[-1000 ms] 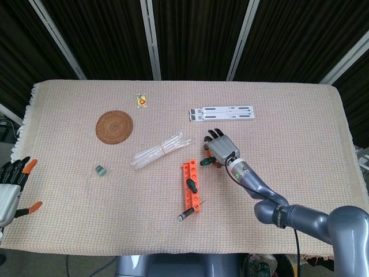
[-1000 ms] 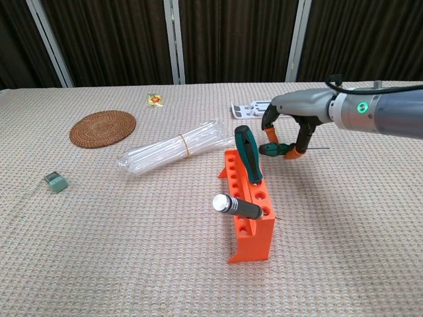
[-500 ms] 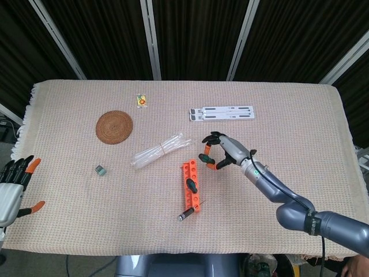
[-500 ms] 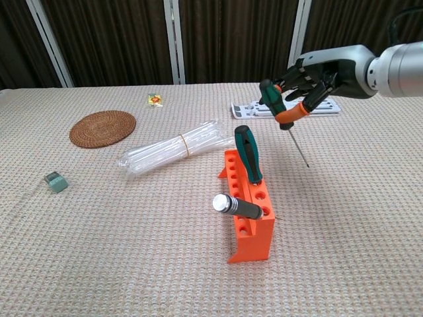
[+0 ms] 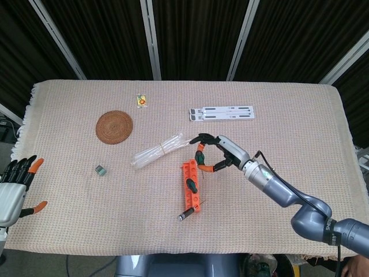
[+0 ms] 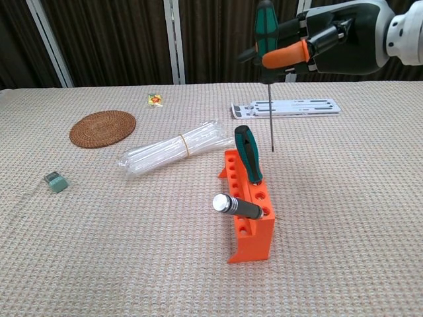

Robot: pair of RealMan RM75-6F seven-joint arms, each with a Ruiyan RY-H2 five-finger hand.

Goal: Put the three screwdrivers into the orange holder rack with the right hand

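Observation:
The orange holder rack (image 6: 251, 212) (image 5: 191, 187) stands mid-table with two screwdrivers in it: a green-handled one (image 6: 248, 153) upright and a black-handled one (image 6: 236, 206) leaning toward the near end. My right hand (image 6: 330, 41) (image 5: 218, 153) grips a third screwdriver (image 6: 267, 36), with a green-and-black handle, held upright with its thin shaft pointing down, well above and just behind the rack's far end. My left hand (image 5: 14, 184) rests open at the table's left edge, seen only in the head view.
A bundle of clear plastic tubes (image 6: 177, 150) lies left of the rack. A round woven coaster (image 6: 102, 127), a small green block (image 6: 56, 181), a yellow packet (image 6: 154, 100) and a white flat stand (image 6: 287, 107) sit further off on the cloth.
My right hand has lifted the third screwdriver off the table, turned it from lying flat to upright, and carried it left toward the rack.

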